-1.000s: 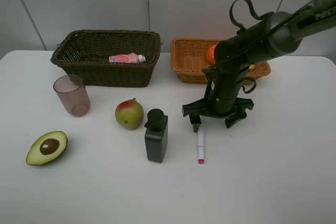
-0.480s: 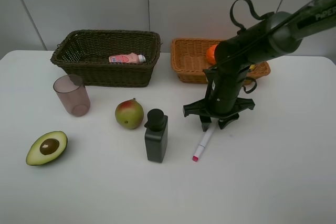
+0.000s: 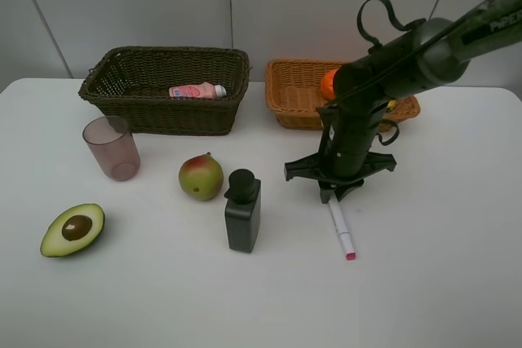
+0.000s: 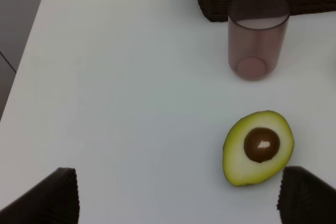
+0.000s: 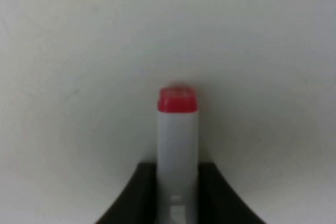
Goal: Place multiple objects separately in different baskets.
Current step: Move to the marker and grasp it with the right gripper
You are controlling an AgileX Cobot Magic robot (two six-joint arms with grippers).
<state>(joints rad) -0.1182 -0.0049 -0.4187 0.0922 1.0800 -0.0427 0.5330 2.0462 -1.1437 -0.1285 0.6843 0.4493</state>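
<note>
My right gripper points straight down at the table, shut on the white end of the pink-capped marker. In the right wrist view the marker sticks out between the two dark fingers of that gripper. My left gripper hangs open short of the halved avocado and the mauve cup. On the table stand the pear-like fruit and the black pump bottle. The small pink bottle lies in the dark basket. The orange sits in the orange-tan basket.
The right arm reaches over the orange-tan basket and hides much of it. A bit of the yellow lemon shows behind the arm. The avocado and cup sit at the table's left.
The right gripper's fingers closed on the marker. The marker's pink cap swung from the left, near the black bottle, over to the right.
</note>
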